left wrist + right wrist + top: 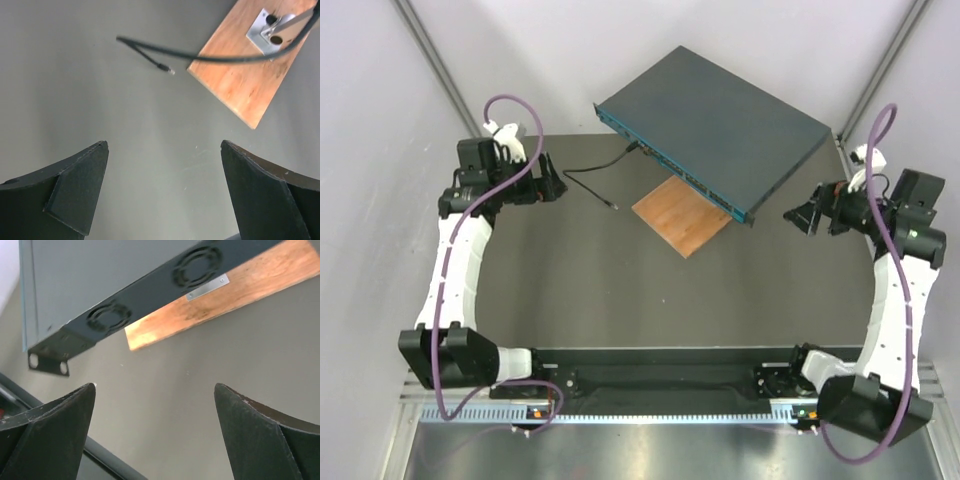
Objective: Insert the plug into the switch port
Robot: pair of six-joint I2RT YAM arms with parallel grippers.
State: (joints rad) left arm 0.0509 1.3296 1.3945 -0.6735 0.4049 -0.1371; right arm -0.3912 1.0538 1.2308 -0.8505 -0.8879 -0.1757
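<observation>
The network switch (720, 125) lies at the back of the table, its teal front face (672, 168) with the row of switch ports turned toward the left front. A thin black cable (588, 176) runs from that face across the mat, and its loose end carries the small pale plug (613, 205), which lies flat. In the left wrist view the plug (171, 72) rests ahead of my left gripper (164, 142), which is open and holds nothing. My right gripper (155, 385) is open and holds nothing beside the switch's vented side (150, 295). The grippers (552, 185) (800, 215) flank the switch.
A brown wooden board (682, 215) pokes out from under the switch's front, with a metal bracket (267, 30) on it. The switch's mounting ear (48, 360) sticks out at its corner. The mat lies well below my right gripper.
</observation>
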